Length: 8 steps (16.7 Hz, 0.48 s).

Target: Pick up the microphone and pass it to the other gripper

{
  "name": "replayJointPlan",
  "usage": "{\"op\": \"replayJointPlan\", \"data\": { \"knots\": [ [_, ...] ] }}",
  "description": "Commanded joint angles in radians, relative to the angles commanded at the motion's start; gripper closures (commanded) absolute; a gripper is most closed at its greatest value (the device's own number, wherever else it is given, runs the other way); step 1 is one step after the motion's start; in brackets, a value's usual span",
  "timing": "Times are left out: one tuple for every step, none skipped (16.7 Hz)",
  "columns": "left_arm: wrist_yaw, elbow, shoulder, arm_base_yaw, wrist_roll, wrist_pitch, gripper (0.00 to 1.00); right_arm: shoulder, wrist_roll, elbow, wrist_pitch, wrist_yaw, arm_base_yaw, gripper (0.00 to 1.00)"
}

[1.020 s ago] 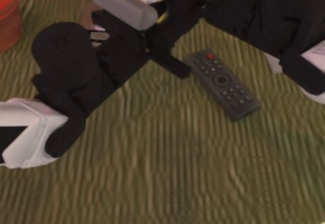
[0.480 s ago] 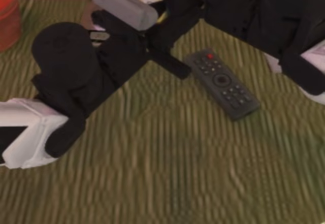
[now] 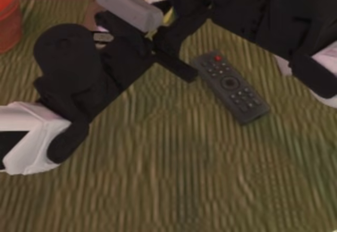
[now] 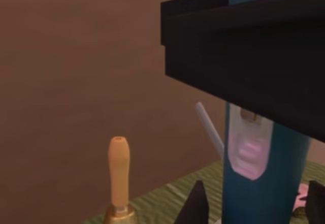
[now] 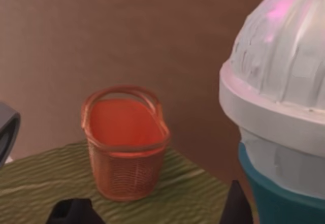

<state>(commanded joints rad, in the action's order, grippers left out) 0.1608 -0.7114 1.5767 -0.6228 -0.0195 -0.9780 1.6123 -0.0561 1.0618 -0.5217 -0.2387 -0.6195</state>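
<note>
Left gripper (image 4: 257, 203), reached to about 12 o'clock on the table (image 3: 174, 169), has its two black tips close on either side of the microphone (image 4: 284, 183). I judge it to be pinching the teal handle low down, below the white switch strip (image 4: 248, 150). The microphone stands upright above the mat.

The right gripper (image 5: 152, 211) comes in from 2 o'clock with its tips spread wide. One tip is just beside the handle under the round whitish head (image 5: 284, 71). From the left wrist, one of its black fingers crosses the handle above the switch.

The microphone looks light, rigid and smooth. The tapered handle could slip through a loose grip, and the ribbed head is too wide and round to clamp. The best hold for the right gripper is the upper handle just under the head, where the flare would catch on the fingers, well clear of the left gripper's pinch.

The remote (image 3: 230, 86) lies flat at 1 o'clock, and the orange basket (image 5: 124, 142) stands at 10 o'clock. Neither is in the way.
</note>
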Motion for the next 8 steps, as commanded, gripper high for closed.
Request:
{"op": "replayJointPlan", "data": {
  "knots": [
    [0.0,0.0,0.0,0.0,0.0,0.0,0.17,0.0,0.0,0.0,0.0,0.0,0.0,1.0],
    [0.0,0.0,0.0,0.0,0.0,0.0,0.1,0.0,0.0,0.0,0.0,0.0,0.0,1.0],
    [0.0,0.0,0.0,0.0,0.0,0.0,0.02,0.0,0.0,0.0,0.0,0.0,0.0,1.0],
    [0.0,0.0,0.0,0.0,0.0,0.0,0.0,0.0,0.0,0.0,0.0,0.0,0.0,1.0],
    [0.0,0.0,0.0,0.0,0.0,0.0,0.0,0.0,0.0,0.0,0.0,0.0,0.0,1.0],
    [0.0,0.0,0.0,0.0,0.0,0.0,0.0,0.0,0.0,0.0,0.0,0.0,0.0,1.0],
    [0.0,0.0,0.0,0.0,0.0,0.0,0.0,0.0,0.0,0.0,0.0,0.0,0.0,1.0],
    [0.0,0.0,0.0,0.0,0.0,0.0,0.0,0.0,0.0,0.0,0.0,0.0,0.0,1.0]
  ]
}}
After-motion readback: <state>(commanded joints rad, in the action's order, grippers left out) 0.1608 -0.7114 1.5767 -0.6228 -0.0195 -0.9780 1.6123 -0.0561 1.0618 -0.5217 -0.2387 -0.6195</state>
